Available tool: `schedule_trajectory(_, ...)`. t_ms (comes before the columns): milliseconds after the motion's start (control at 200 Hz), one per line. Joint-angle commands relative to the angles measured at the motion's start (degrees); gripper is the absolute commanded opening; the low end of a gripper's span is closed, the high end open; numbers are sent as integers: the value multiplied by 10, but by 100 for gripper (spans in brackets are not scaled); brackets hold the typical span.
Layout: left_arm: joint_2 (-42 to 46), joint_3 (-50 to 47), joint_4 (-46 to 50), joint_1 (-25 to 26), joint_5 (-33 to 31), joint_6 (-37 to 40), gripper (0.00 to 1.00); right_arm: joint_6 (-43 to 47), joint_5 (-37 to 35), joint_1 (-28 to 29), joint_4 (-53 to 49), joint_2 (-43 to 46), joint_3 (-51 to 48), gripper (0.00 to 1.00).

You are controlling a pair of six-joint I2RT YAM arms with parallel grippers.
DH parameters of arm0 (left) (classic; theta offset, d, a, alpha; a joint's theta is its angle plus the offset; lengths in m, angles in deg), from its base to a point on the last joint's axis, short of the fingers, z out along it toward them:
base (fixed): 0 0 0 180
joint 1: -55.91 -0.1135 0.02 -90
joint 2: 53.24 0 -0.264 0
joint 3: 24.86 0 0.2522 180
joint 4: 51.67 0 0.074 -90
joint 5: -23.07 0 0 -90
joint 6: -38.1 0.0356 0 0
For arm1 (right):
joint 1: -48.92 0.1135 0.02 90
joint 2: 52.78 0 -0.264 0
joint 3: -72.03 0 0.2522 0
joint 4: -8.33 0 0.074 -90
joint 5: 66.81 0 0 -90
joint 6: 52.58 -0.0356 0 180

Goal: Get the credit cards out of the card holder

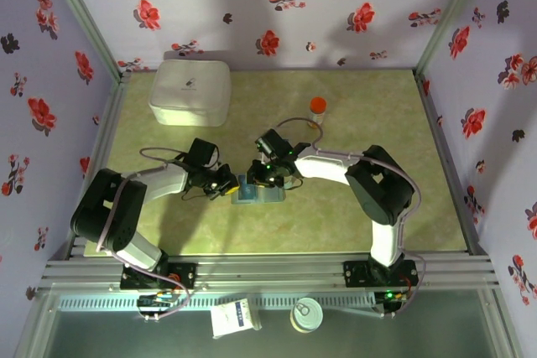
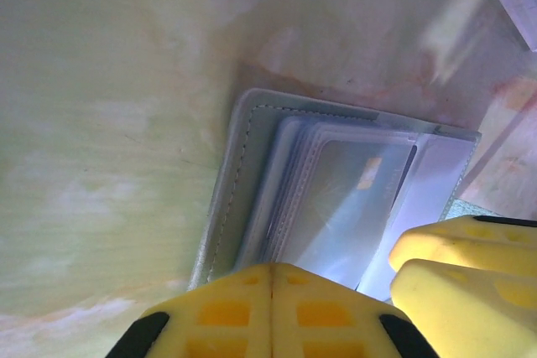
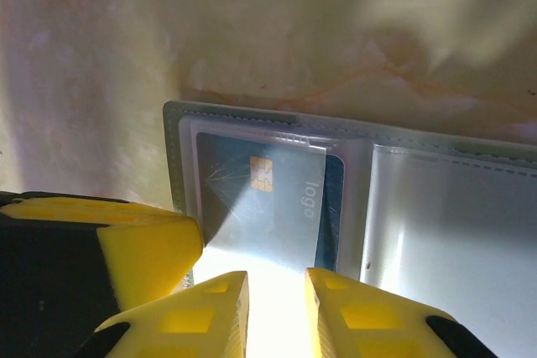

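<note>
Left gripper (image 2: 270,278) closed tight at card holder (image 2: 222,199) edge, right gripper (image 3: 277,278) slightly parted over blue card (image 3: 252,199) (grasp unclear), tabletop (image 3: 252,31) beyond.

— What encloses the space?
— Three walls (image 1: 277,6), papered pale lilac and scattered with red flowers and darker ones. They close in the counter (image 1: 327,224) at the back and on both sides.
— And the counter itself?
— Yellow-green, marbled with faint reddish veins. Close up it looks glossy, with soft bright patches of light on it.
— Any framing?
— Silver metal posts (image 1: 84,14) rise at the back corners, and ribbed aluminium rails (image 1: 268,270) run across the near edge. Below the rails lies a grey ledge (image 1: 92,329).
— The lighting?
— Fairly even, with soft shadows on the back wall.
</note>
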Motion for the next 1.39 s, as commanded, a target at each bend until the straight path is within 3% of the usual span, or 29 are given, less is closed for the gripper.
schedule_trajectory(0,-6,-5,1,-2,2,12,5,-8,10,3,13,-14,-6,24)
schedule_trajectory(545,-8,-2,4,-2,0,12,5,22,-41,3,-48,-3,-3,24)
schedule_trajectory(1065,14,18,26,-1,-2,13,6,21,-34,3,-33,29,-13,25)
schedule_trajectory(1390,8,44,45,27,-18,12,5,19,-40,-3,-24,54,-31,25)
